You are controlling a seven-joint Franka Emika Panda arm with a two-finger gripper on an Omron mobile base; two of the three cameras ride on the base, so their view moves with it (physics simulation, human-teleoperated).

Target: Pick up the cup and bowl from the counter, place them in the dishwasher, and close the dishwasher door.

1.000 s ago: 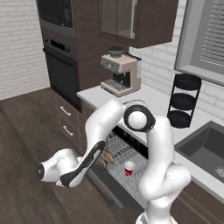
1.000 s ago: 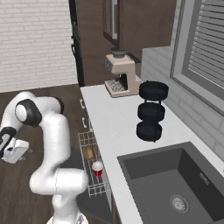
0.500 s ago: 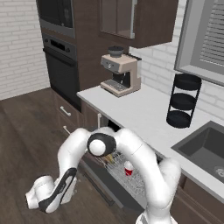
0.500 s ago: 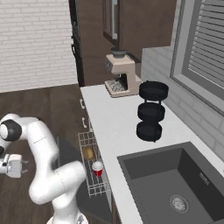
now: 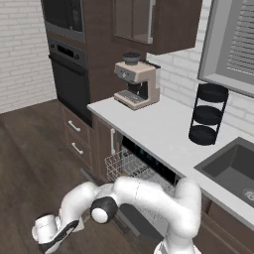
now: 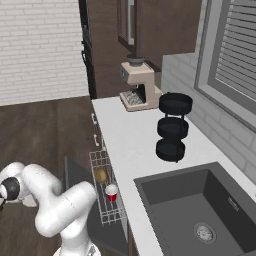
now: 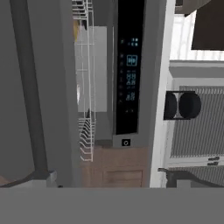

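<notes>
Cup (image 6: 111,191): red, upright in the pulled-out white wire rack (image 6: 106,212), already loaded.
Bowl (image 6: 101,175): tan, in the same rack, just beyond the cup.
Dishwasher door (image 6: 76,174): dropped open, hinged low, left of the rack.
Gripper (image 5: 53,237): down near the floor, apparently to get beneath the door for lifting; spread or pressed together, cannot tell.
Counter (image 5: 163,130): bare of both dishes.
Left to do: rack in, door up.
</notes>
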